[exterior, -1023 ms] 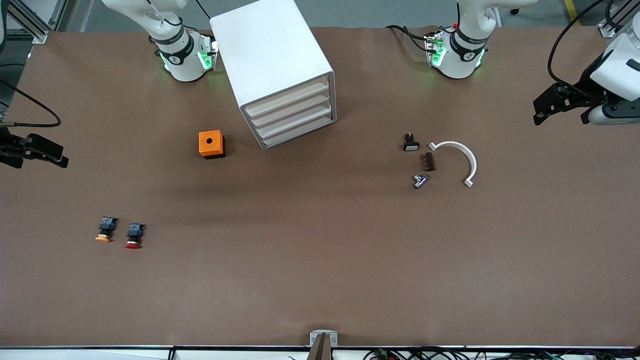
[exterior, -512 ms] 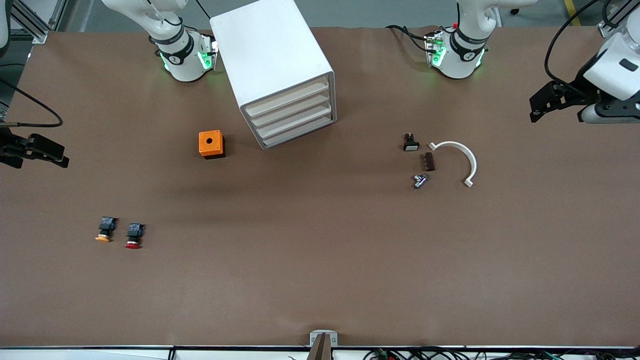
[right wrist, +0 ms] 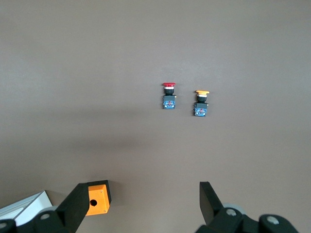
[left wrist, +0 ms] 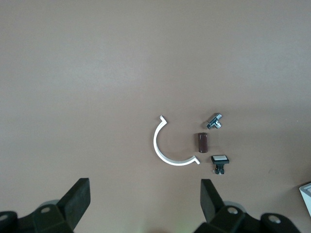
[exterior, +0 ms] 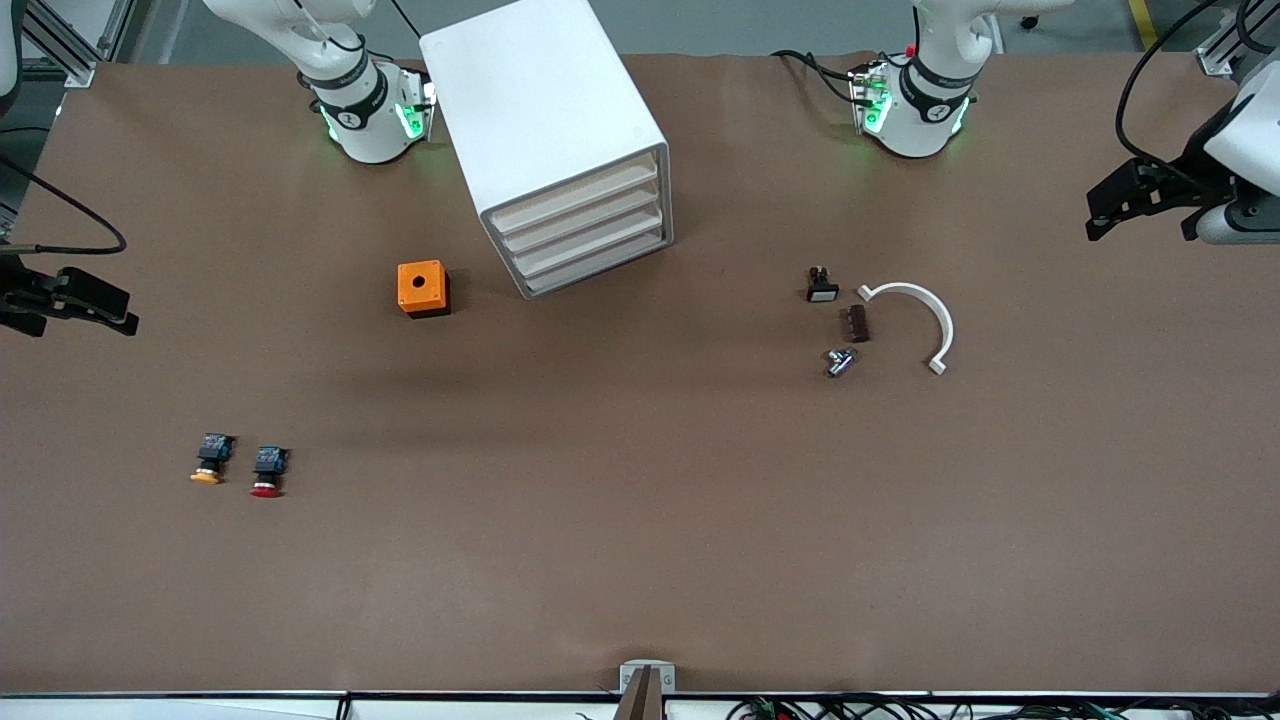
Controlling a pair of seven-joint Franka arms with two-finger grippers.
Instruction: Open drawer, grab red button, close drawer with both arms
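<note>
The white cabinet stands near the arm bases, and its four alike drawers are all shut. The red-capped button lies on the table toward the right arm's end, beside an orange-capped one. Both show in the right wrist view, the red button and the orange one. My right gripper is open and empty over that table end; its own view shows it. My left gripper is open and empty over the left arm's end; its own view shows it.
An orange box with a hole sits beside the cabinet. Toward the left arm's end lie a white curved piece, a brown block, a metal fitting and a small black-and-white switch.
My left gripper drifted toward the middle, then back out toward the left arm's end of the table. The right gripper and the objects have not moved.
</note>
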